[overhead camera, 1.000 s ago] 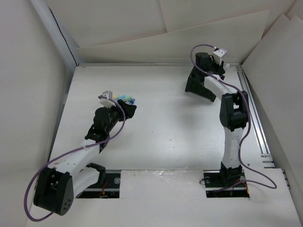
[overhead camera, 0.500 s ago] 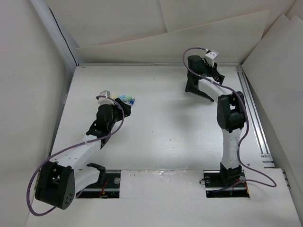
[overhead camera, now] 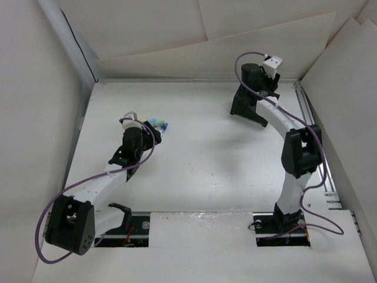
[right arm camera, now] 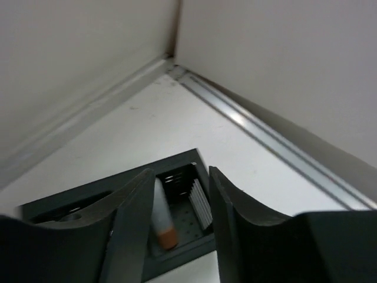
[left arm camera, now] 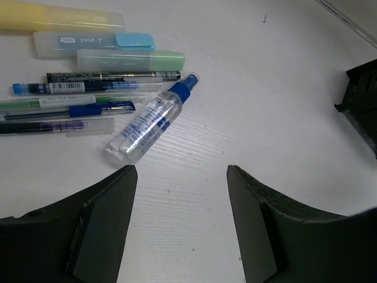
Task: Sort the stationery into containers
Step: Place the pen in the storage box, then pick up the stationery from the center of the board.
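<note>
Black jaws spread wide and empty, your left gripper (left arm camera: 182, 230) hovers low over the white table (left arm camera: 265, 88), just short of the stationery (left arm camera: 94, 71). A yellow highlighter (left arm camera: 59, 17), a light-blue highlighter (left arm camera: 94, 42), a green highlighter (left arm camera: 129, 59) and several thin pens (left arm camera: 88, 109) lie side by side. A small clear spray bottle (left arm camera: 150, 121) is slanted nearest the fingers.

Farther off, in the back right corner, your right gripper (right arm camera: 177, 236) hangs open above the black organiser (right arm camera: 88, 203). There an orange-tipped marker (right arm camera: 162, 221) leans inside one compartment, apparently clear of both fingers.

One piece looks delivered; most of the pile is not yet sorted. Your next move is likely a pick on the left. Advance past the bottle, set the fingers across a single pen and close without dragging its neighbours.
</note>
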Motion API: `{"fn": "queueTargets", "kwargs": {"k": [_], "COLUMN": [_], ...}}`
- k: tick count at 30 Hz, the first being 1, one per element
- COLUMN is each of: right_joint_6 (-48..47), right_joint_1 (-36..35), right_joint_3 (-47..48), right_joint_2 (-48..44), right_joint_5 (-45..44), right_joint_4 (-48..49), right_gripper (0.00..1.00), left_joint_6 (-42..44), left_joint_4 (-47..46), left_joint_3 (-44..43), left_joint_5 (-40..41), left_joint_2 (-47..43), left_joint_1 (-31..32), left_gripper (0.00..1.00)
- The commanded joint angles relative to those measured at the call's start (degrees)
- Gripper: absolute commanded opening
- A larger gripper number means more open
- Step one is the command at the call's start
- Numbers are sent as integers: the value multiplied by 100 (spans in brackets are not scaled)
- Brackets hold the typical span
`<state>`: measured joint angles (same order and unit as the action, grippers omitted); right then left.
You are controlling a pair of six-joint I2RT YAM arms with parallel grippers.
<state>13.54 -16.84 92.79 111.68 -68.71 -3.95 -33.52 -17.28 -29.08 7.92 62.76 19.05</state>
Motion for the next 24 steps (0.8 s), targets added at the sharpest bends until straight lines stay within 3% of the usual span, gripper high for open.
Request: {"fn": "queueTargets", "kwargs": {"k": [1,2,4,10,15,19,24], "right_joint_6": [367,743,1062,1186,1239,1168,1107], "right_joint_1": [-284,-346,-556,-1259,-1602,-1770,-1823], "right_joint_3": [28,28,-59,-1447,-1694,-1694,-1694], "right_joint_2": [-1031,-1147,-1376,-2150,-2142,-2089,-2089], "right_joint_5": [1173,1393,2076,3178,3715,3768,3874], "right_joint_4": [-489,-719,-1046,-405,-405,-405,-344], "right_gripper": [46,21,0,0,24,45,60], "left_joint_6": [117,248,302,548,1030,1145,1207], "left_joint_4": [373,461,662,1059,1042,1042,1042], "left_joint_3": [-422,-475,-581,-1292,-1890,-2137,-2084], "left_joint_5": [279,332,508,1201,870,755,596], "left_joint_2": [296,376,621,1527,2493,2689,2750], "left_joint_1": [20,20,20,20,20,20,20], "left_gripper": [59,57,57,60,64,64,62]}}
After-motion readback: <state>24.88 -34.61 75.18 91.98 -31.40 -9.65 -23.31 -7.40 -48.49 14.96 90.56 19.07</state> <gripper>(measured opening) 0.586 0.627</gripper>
